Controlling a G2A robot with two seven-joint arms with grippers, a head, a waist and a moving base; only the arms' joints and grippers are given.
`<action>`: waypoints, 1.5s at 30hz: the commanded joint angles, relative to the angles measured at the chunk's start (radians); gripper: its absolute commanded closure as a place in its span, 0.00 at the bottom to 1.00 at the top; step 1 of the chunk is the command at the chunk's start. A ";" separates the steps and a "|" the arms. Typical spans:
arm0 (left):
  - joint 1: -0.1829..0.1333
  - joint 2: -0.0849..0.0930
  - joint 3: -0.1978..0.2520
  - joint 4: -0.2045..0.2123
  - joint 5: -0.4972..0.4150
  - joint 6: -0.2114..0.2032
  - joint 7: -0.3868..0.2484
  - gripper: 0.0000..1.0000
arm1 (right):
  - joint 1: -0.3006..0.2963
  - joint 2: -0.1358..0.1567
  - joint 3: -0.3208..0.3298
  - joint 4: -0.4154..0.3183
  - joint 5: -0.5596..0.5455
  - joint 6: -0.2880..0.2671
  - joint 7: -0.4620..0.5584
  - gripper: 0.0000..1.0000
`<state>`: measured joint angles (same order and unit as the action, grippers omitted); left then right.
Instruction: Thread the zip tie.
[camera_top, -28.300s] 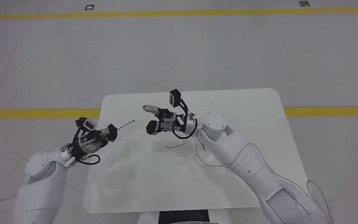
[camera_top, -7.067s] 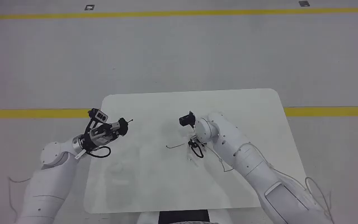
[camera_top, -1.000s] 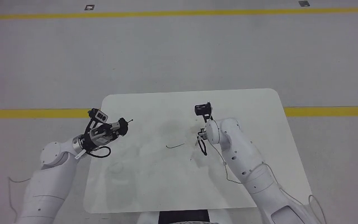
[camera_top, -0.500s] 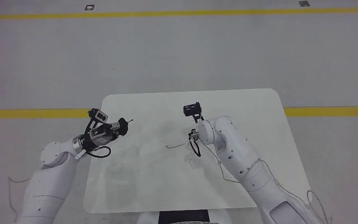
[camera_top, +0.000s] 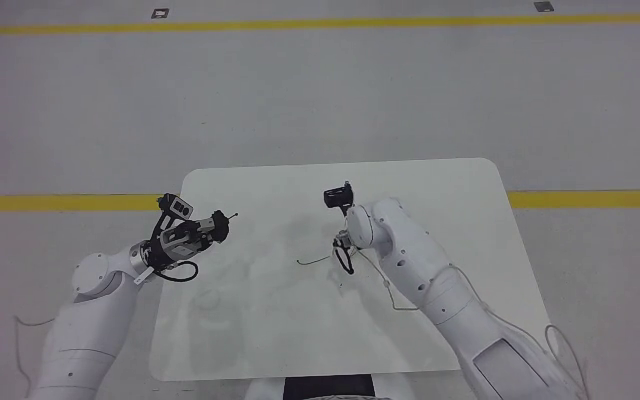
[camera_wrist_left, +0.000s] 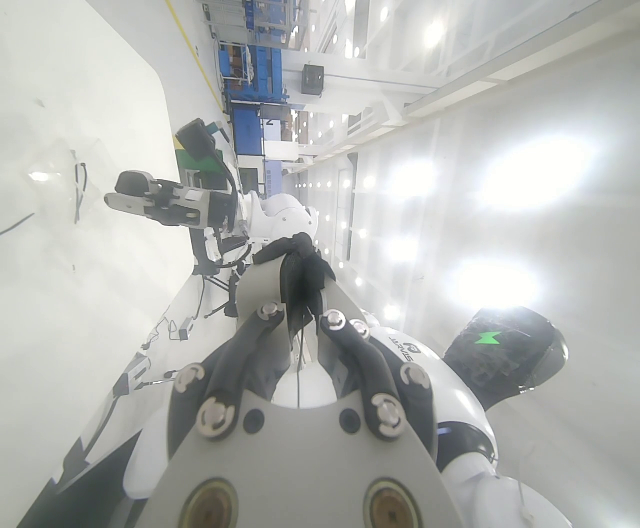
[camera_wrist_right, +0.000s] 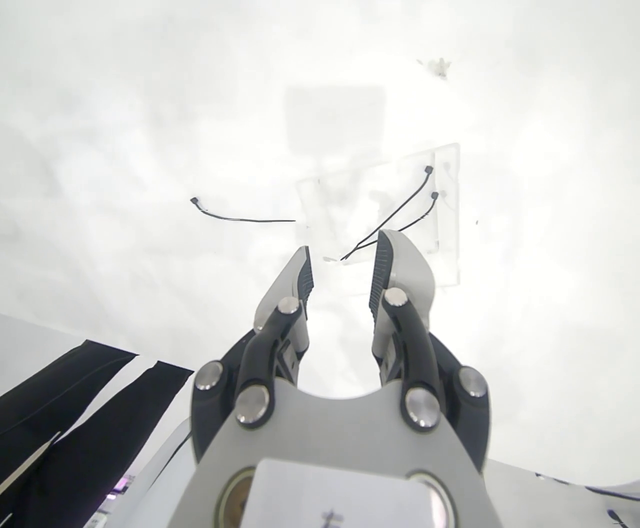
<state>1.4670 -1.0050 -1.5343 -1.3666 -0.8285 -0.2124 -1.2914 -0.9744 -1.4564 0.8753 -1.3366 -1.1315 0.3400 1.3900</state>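
Right gripper (camera_wrist_right: 344, 245): jaws open, nothing held between the pads. It is positioned over the near edge of the clear pouch (camera_wrist_right: 445, 250), which lies flat on the table (camera_top: 450, 200).

Two zip ties (camera_wrist_right: 427, 170) lie inside the pouch, side by side. Their heads are at the pouch's far side. Their tail ends converge at its near edge, where the right wrist view shows them in line with the gap between the open fingertips. Contact between the fingertips and the tails or pouch cannot be determined.

A loose zip tie (camera_wrist_right: 240, 219) lies on the bare table just beside the pouch, with its tail toward the pouch and its head pointing away.

Left gripper (camera_top: 218, 226): well apart from the pouch, at the table's edge, jaws closed on a third zip tie (camera_top: 232, 214) whose short tip projects past the fingertips.
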 joint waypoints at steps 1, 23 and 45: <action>0.000 0.000 0.000 0.000 0.000 0.000 0.000 1.00 | 0.004 -0.006 0.003 0.019 -0.004 0.000 0.000 0.76; 0.000 0.000 0.000 0.000 0.000 0.000 0.000 1.00 | 0.061 -0.074 -0.005 0.225 0.019 0.000 -0.074 0.82; 0.000 0.000 0.000 0.000 0.000 0.000 0.000 1.00 | 0.027 -0.114 0.103 0.231 -0.100 0.000 -0.037 0.80</action>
<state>1.4670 -1.0050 -1.5343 -1.3666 -0.8285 -0.2124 -1.2914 -0.9430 -1.5690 0.9726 -1.1033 -1.2230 0.3400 1.3473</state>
